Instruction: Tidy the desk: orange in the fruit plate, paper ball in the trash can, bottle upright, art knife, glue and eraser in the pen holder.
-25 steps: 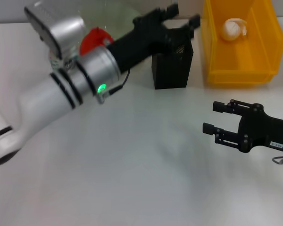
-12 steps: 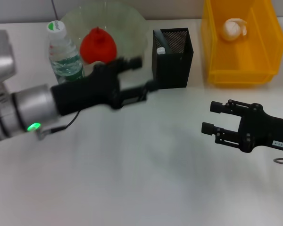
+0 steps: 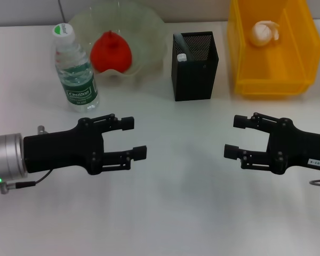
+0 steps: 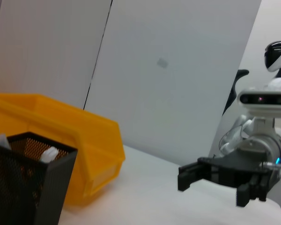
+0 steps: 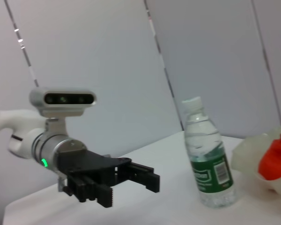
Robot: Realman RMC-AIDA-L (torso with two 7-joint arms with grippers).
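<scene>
The orange (image 3: 111,52) lies in the translucent fruit plate (image 3: 149,24) at the back left. Beside the plate, the bottle (image 3: 74,69) stands upright. A paper ball (image 3: 264,33) rests in the yellow trash can (image 3: 272,85) at the back right. Between them stands the black mesh pen holder (image 3: 194,74) with a white tip (image 3: 181,57) showing inside; I cannot tell art knife, glue or eraser apart. My left gripper (image 3: 134,137) hovers open and empty at the front left. Facing it at the front right, my right gripper (image 3: 233,137) is open and empty too.
The left wrist view shows the pen holder (image 4: 23,187), the yellow bin (image 4: 84,150) and the right gripper (image 4: 185,176) farther off. In the right wrist view the bottle (image 5: 208,164), the orange (image 5: 274,161) and the left gripper (image 5: 136,180) appear.
My left arm has swung back from above the pen holder to the front left of the table, uncovering the bottle and plate. The right gripper has barely shifted.
</scene>
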